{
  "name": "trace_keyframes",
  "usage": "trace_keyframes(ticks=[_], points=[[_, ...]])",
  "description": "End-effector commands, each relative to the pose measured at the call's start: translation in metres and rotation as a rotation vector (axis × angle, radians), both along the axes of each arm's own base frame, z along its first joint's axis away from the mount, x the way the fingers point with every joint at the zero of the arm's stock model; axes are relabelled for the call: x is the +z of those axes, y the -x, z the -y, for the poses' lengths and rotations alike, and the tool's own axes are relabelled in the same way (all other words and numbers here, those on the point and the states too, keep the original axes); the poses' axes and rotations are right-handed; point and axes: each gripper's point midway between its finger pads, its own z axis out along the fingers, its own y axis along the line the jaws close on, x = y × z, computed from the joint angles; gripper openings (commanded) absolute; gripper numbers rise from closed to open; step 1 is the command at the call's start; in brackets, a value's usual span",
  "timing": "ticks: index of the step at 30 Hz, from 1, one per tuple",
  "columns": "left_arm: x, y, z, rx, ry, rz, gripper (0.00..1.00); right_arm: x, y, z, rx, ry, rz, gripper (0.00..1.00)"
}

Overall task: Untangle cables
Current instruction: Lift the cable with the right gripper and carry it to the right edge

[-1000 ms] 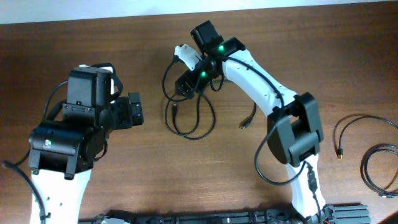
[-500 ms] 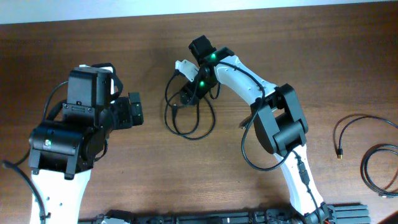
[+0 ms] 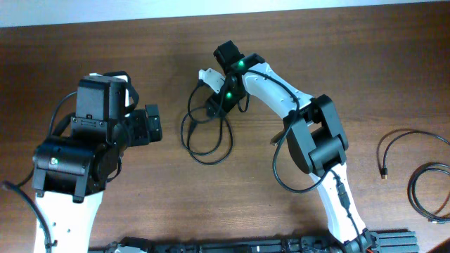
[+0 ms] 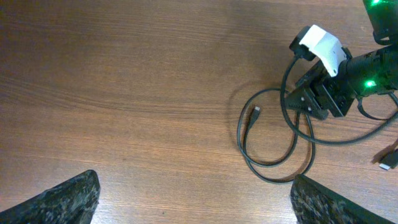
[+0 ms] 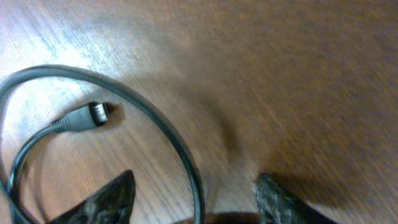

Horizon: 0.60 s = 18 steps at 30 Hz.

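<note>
The cable loop has slid left and lower, and the right arm's elbow has drawn in.

My worktop is warm brown wood with fine darker grain. The cables are black, and one plug has a silvery tip. My right claw is black with a white patch and green lights. The fingers of my left claw are mottled dark grey.

- cable – its loop runs off the left and bottom edges of the right wrist view; the tabletop beyond is blurred
- right gripper hides the strand beneath it from overhead
- far-right coil – cut by the edge
</note>
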Motion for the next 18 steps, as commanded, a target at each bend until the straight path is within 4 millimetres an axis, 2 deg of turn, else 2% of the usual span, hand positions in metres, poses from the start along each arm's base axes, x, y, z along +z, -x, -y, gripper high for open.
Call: trace_keyframes(ticks=[1, 6, 11, 15, 17, 18], points=[[0.005, 0.001, -0.002, 0.000, -0.008, 0.016, 0.99, -0.009, 0.009, 0.007, 0.024, 0.047, -0.018, 0.72], [0.005, 0.001, -0.002, 0.000, -0.008, 0.016, 0.99, -0.012, 0.016, 0.009, 0.062, 0.053, -0.031, 0.74], [0.005, 0.001, -0.002, 0.000, -0.008, 0.016, 0.99, -0.040, 0.040, 0.015, 0.071, 0.049, -0.103, 0.73], [0.005, 0.001, -0.002, 0.000, -0.008, 0.016, 0.99, -0.040, 0.059, 0.000, 0.167, -0.027, -0.128, 0.59], [0.005, 0.001, -0.002, 0.000, -0.008, 0.016, 0.99, -0.037, 0.067, -0.009, 0.213, -0.051, -0.128, 0.57], [0.005, 0.001, -0.002, 0.000, -0.008, 0.016, 0.99, -0.037, 0.070, -0.012, 0.241, -0.053, -0.118, 0.48]])
